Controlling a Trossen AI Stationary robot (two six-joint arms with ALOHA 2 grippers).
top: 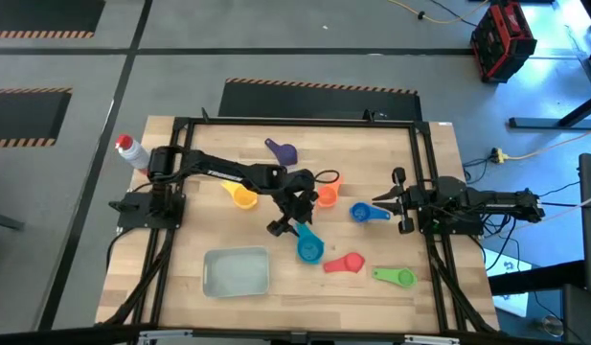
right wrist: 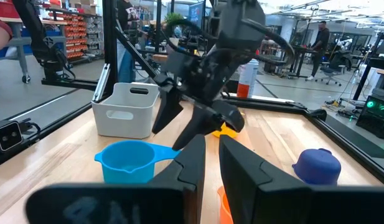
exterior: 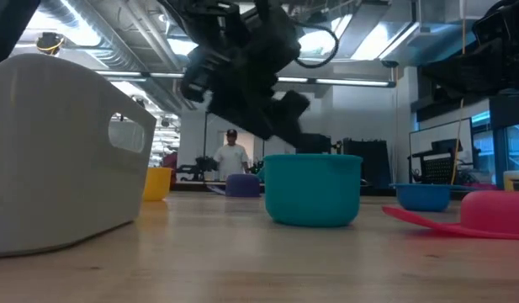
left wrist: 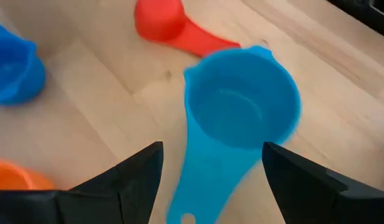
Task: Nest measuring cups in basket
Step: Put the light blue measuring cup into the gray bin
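Left gripper sits at centre frame in the high view, fingers spread wide with nothing held; its wrist view shows the teal cup lying on the table with its handle between the two open fingers, neither visibly touching it. Teal cup lies just below the gripper, right of the basket, which stands empty at lower centre-left. Pink cup and green cup lie lower right; blue cup right of centre; orange cup, yellow cup and purple cup around the left arm. Right gripper waits at the right edge, fingers nearly together, holding nothing
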